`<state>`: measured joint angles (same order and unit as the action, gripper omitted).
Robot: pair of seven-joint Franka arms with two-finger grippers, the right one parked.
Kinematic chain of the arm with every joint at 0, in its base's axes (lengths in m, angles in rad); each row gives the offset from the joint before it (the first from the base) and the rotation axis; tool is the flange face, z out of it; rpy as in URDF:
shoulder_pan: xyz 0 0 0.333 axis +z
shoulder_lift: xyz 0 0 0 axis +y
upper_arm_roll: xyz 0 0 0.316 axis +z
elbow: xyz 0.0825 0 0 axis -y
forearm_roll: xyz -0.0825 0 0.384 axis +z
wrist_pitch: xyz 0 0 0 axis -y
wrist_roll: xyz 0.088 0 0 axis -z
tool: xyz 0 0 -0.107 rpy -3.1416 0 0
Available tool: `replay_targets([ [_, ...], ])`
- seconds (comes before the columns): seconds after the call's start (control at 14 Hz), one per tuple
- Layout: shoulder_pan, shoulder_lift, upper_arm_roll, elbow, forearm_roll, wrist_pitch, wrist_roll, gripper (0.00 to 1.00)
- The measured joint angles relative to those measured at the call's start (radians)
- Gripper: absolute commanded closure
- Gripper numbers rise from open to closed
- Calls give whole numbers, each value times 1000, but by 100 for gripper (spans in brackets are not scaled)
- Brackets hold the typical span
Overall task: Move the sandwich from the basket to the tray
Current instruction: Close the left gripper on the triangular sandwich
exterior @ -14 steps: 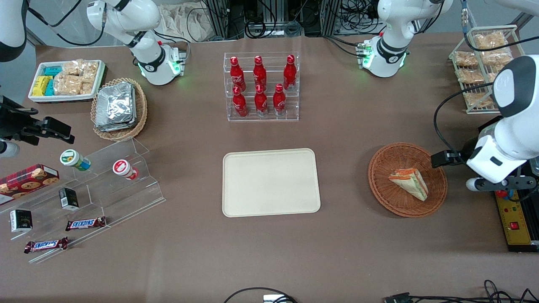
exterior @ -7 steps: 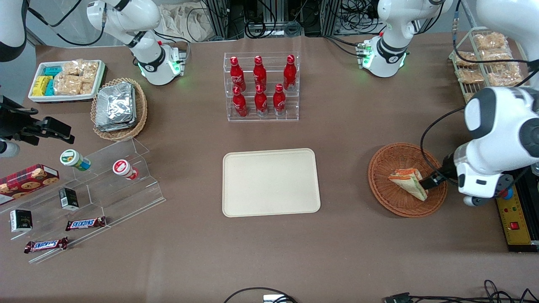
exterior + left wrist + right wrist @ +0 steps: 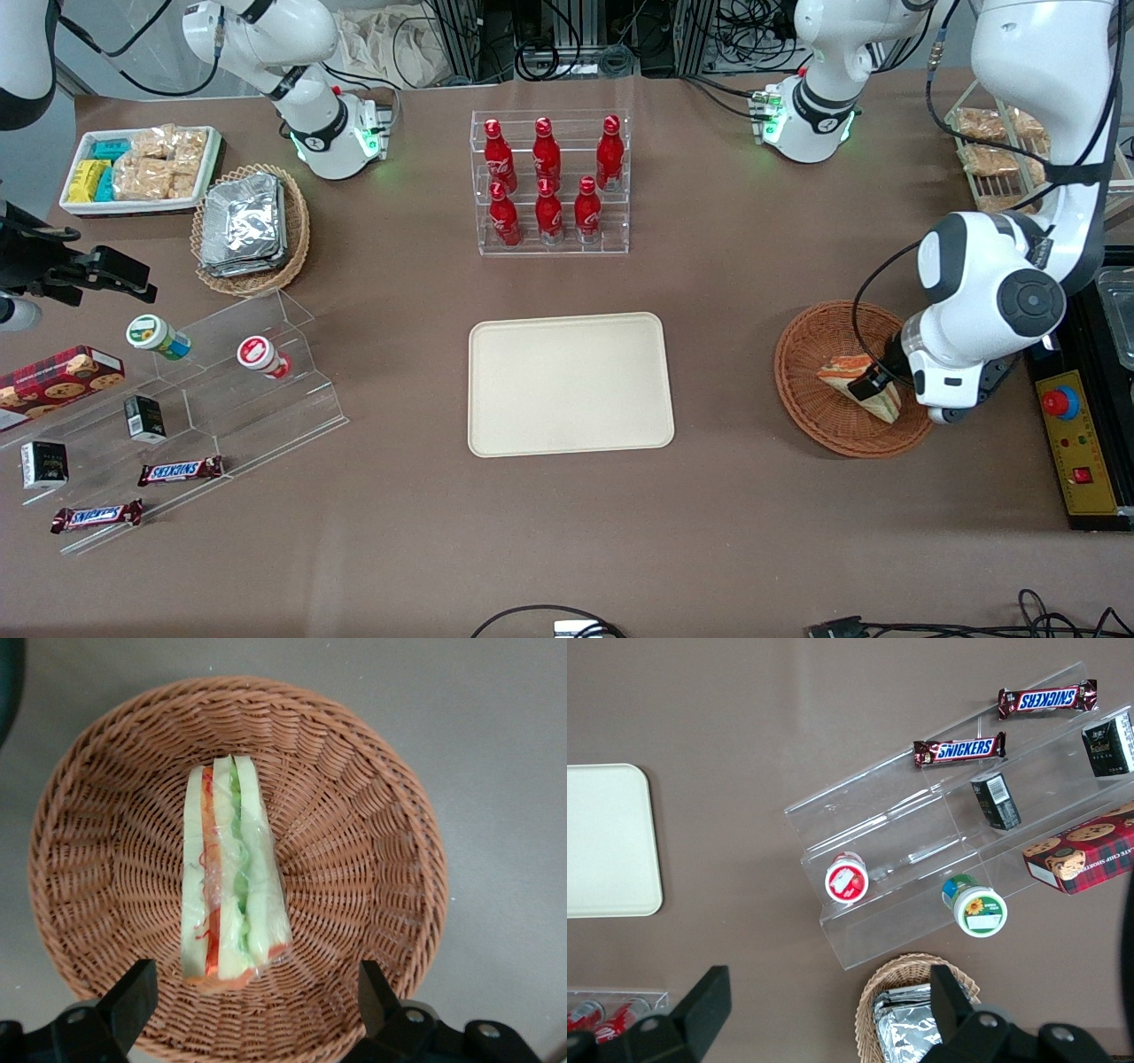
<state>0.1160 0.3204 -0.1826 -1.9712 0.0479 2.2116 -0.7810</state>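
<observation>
We are looking at a brown table point(image 3: 753, 532). At its middle the cream tray point(image 3: 570, 384) is lying flat, nothing on it. Farther from the front camera than the tray, a clear rack of red bottles point(image 3: 549, 182) is standing.

Toward the working arm's end of the table, the reddish-brown basket point(image 3: 819, 425) is sitting well apart from the tray. The left arm point(image 3: 992, 301) is bending down over the basket.

In the wrist view we are seeing the basket point(image 3: 372, 842) from straight above, with the sandwich point(image 3: 229, 877) lying in its middle: pale bread, a red-orange layer and a green layer, all in clear wrap. The sandwich point(image 3: 842, 370) is resting on the basket floor, partly covered by the arm in the front view.

The gripper point(image 3: 255, 1005) is hanging above the basket, over the wide end of the wedge. Its claw is released: the two dark fingers point(image 3: 133, 992) are standing spread wide, one on each side of the sandwich, neither touching it. In the front view the gripper point(image 3: 866, 383) is showing as a dark piece just over the sandwich.

Toward the parked arm's end of the table we are noting a clear stepped display point(image 3: 221, 381) with two small cups, chocolate bars and a cookie box, a tan basket of foil packets point(image 3: 251, 226), and a white bin of snack packets point(image 3: 142, 168).
</observation>
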Motion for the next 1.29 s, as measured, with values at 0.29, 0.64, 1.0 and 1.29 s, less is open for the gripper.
replay_targets([
  [0.29,2,47,27,-4,37,29,-2,0],
  [0.64,3,94,36,-4,41,60,-45,25],
  [1.0,-6,149,32,23,47,135,-272,100],
  [1.29,-6,136,28,104,48,41,-255,100],
])
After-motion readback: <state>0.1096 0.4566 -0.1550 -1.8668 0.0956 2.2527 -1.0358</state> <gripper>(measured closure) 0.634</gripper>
